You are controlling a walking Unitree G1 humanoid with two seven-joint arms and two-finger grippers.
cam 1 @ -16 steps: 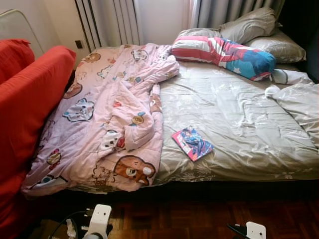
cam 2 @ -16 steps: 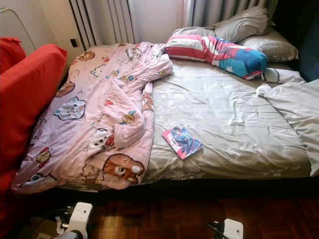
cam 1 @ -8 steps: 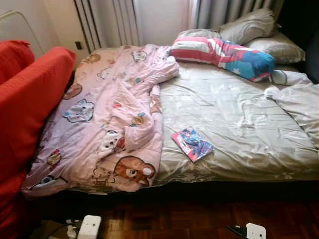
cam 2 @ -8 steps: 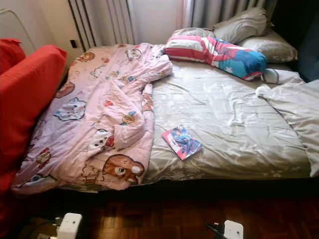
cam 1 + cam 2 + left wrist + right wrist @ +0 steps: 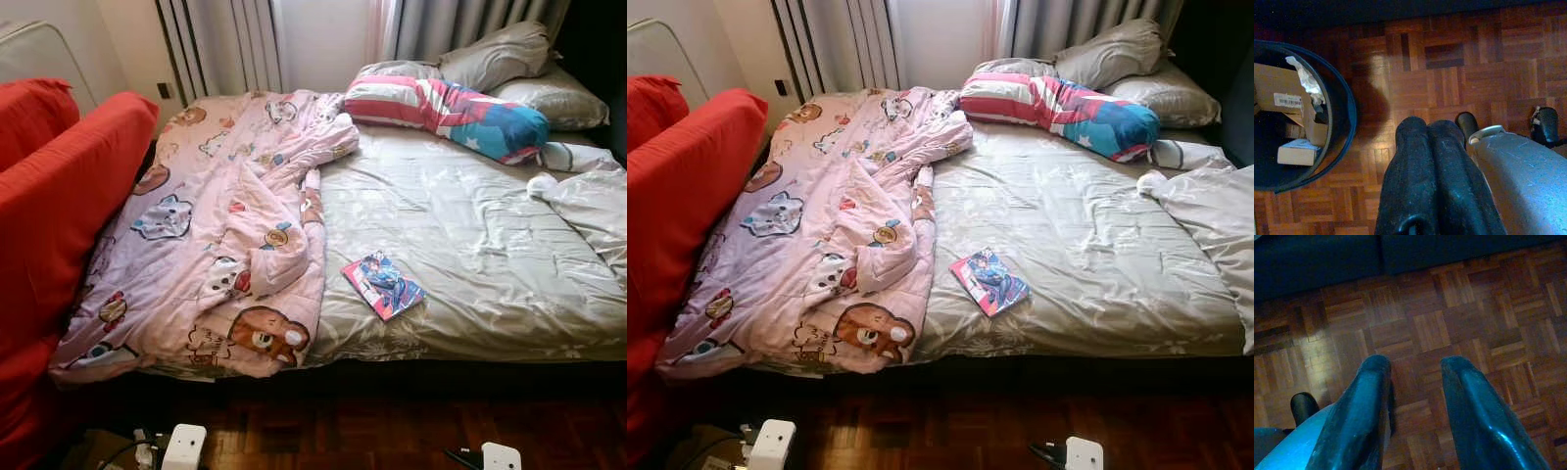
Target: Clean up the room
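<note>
Round dark bin with a blue-black rim [image 5: 1350,110] stands on the reddish-brown parquet floor [image 5: 1459,73], seen from the left wrist. Inside: flat brown cardboard pieces [image 5: 1276,85], one with a white barcode label; a small pale box [image 5: 1297,152]; crumpled white paper [image 5: 1305,81].

Left end effector [image 5: 1427,128]: two matte black fingers pressed together, nothing between them, hanging over the floor beside the bin. Right end effector [image 5: 1415,367]: glossy black fingers spread with a clear gap, holding nothing, over bare parquet near the dark bed base.

Head view. Wide bed with a smooth grey-beige leaf-print sheet [image 5: 460,245], lightly creased. Over the bed's 9 o'clock half lies a soft quilted pink blanket with cartoon bears and cats [image 5: 211,235], rumpled, folded lengthwise, its lower corner drooping over the bed edge. At about 6 o'clock on the sheet, just beside the blanket's edge, a thin glossy rectangular book with a blue and pink cover [image 5: 383,286], lying flat, skewed. At 1 o'clock, a long bolster in red-white stripes and blue [image 5: 446,106], backed by plump grey pillows [image 5: 500,54]. At 3 o'clock, a bunched grey duvet [image 5: 593,211]. A red fabric sofa [image 5: 54,211] presses against the bed at 9 o'clock. Pleated grey curtains [image 5: 431,24] at 12.
</note>
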